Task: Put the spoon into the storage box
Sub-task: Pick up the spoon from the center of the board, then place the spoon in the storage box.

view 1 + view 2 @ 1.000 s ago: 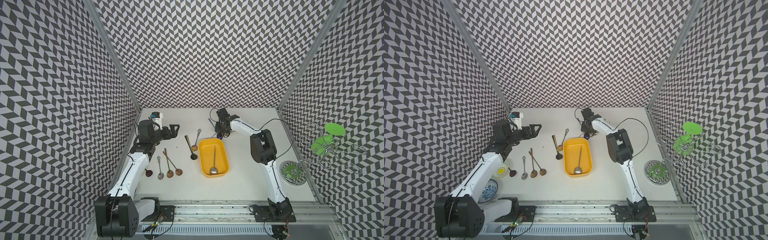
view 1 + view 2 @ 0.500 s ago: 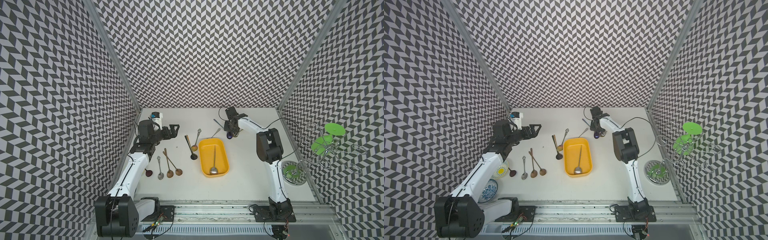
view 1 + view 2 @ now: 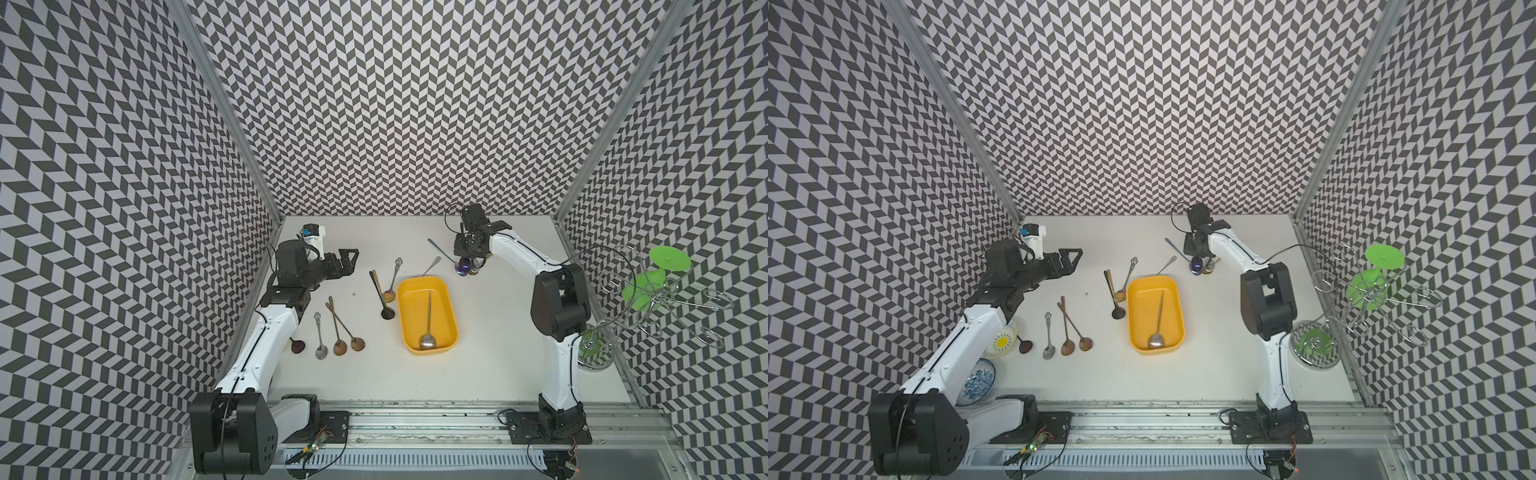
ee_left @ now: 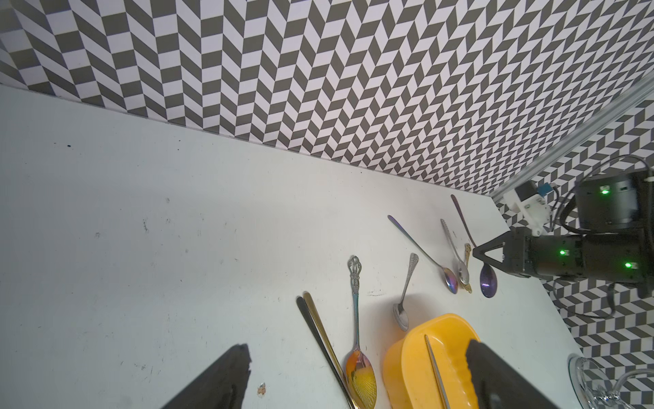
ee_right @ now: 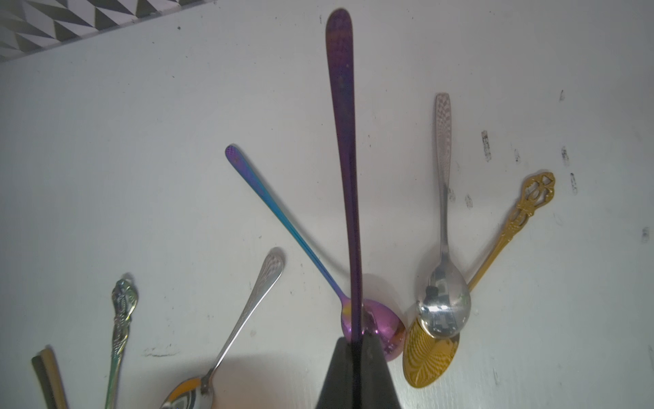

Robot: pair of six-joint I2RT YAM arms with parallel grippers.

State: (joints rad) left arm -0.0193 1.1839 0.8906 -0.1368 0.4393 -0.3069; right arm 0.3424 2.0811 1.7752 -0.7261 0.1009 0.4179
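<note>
- The box [image 3: 445, 328] sat mid-bench where it had been a second before, with one silver spoon [image 3: 427, 354] already lying lengthwise in it.
- To its left, a row of loose spoons [image 3: 340, 347] lay on the bench [image 3: 498, 365], undisturbed.
- The left pincer [image 3: 353, 261] had not stirred. It hovered over the far left of the bench with its jaws spread wide and nothing between them.
- The change was at the far side. The right pincer [image 5: 356, 350] had slid to the right, from just beyond the box's far edge to a spot past its far right corner.
- Its jaws had stayed clamped tight on the purple spoon [image 5: 341, 141], which evidently went along with it.
- The purple handle stuck out well past the jaws and looked raised off the bench, above a rainbow spoon [image 5: 276, 209], with a steel spoon [image 5: 444, 301] and a gold spoon [image 5: 509, 226] just beside.
- The grip seemed sound, but the spoon had drifted away from the box rather than over it. The carry back toward the near left and the release were not yet done.
</note>
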